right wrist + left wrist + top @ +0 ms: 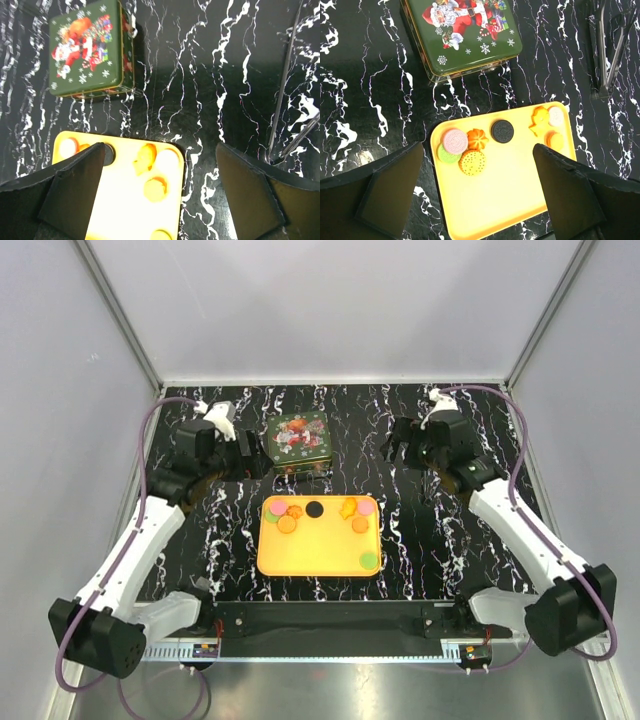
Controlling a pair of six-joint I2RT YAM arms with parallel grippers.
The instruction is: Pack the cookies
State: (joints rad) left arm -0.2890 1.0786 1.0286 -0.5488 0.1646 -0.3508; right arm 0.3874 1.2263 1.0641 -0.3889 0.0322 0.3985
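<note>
Tabletop (450, 540), black with white veining, is sitting inside pale grey enclosure walls (330, 310) and carrying a yellow tray (318, 558), with a lidded green Santa tin (299, 436) just behind it. Cookies (502, 131) are lying on the tray, mostly along its far edge, one green disc by the near-right corner. Left gripper (248, 456) and right gripper (400, 445) are both standing spread wide, pinching nothing, hovering left and right of the tin, apart from the cookies.

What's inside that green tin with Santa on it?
Its inside cannot be seen: the green tin has its lid on, covering whatever it holds. Only the lid's Santa print shows. The cookies in view lie outside it, on the yellow tray.
</note>
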